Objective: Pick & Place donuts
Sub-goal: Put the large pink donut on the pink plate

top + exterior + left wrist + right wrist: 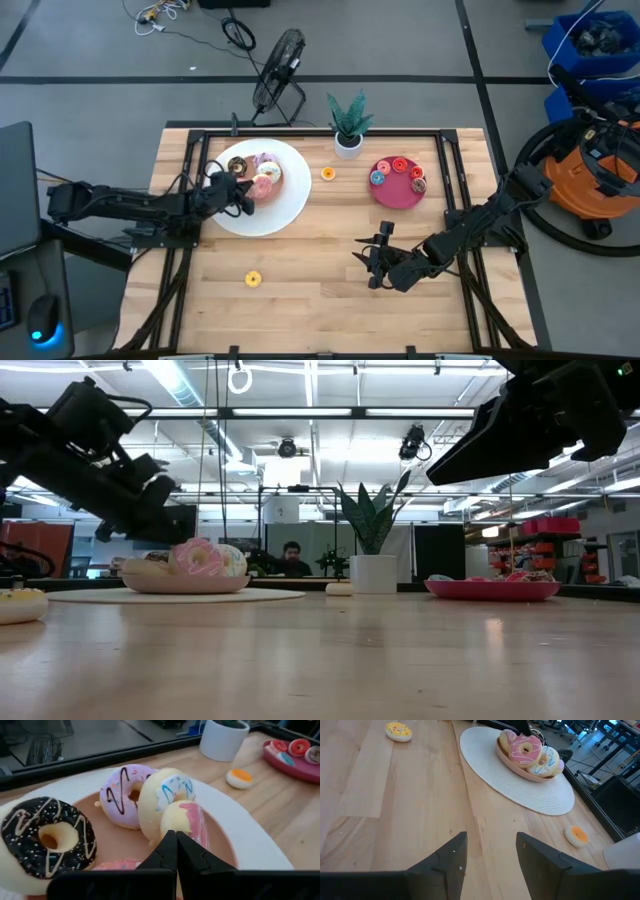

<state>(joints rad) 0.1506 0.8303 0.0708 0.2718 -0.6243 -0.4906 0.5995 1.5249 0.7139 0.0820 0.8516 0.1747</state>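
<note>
Closed left fingers seemingly touch pink donut.

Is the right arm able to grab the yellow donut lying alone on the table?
Probably yes. The right gripper is open, and only bare table lies between it and the yellow donut.

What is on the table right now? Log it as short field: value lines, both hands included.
left hand: shut, over the tan dish, empty
right hand: open, empty, above bare table
tan dish: on white plate, holds large donuts
large donuts: chocolate, purple, white with blue drizzle, pink
magenta dish: holds small donuts
loose small donuts: orange, yellow, on the table
potted plant: at table's far edge
</note>
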